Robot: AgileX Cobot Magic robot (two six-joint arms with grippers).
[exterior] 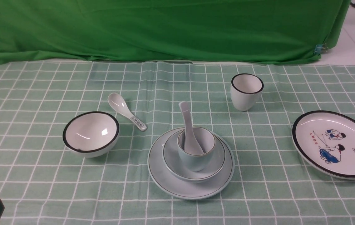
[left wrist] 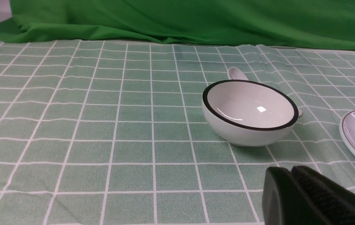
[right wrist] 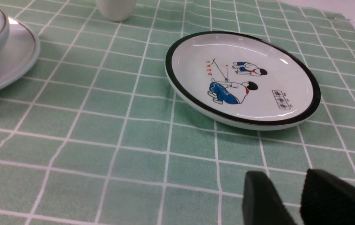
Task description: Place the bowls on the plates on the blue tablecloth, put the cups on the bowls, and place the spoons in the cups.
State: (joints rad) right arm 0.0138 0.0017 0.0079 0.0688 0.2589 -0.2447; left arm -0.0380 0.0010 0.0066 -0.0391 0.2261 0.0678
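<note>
Hiding behind white bowl point(left wrist: 248, 112), printed spoon point(left wrist: 236, 73), left gripper point(left wrist: 293, 187) cropped

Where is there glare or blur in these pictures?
Front view: sharp; small white glints inside the black-rimmed bowl. Left wrist view: the same bowl shows a bright glint; the left hand is soft. Right wrist view: glare streaks on the cartoon plate; the right hand is blurred.

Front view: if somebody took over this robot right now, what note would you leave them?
Left gripper: shut, empty. Right gripper: slightly open, empty.
Done: pale blue plate, pale blue bowl, pale blue cup stacked, plain spoon in the cup.
Left: white bowl onto cartoon plate, then white cup, then printed spoon; all lie apart on the blue tablecloth.
</note>
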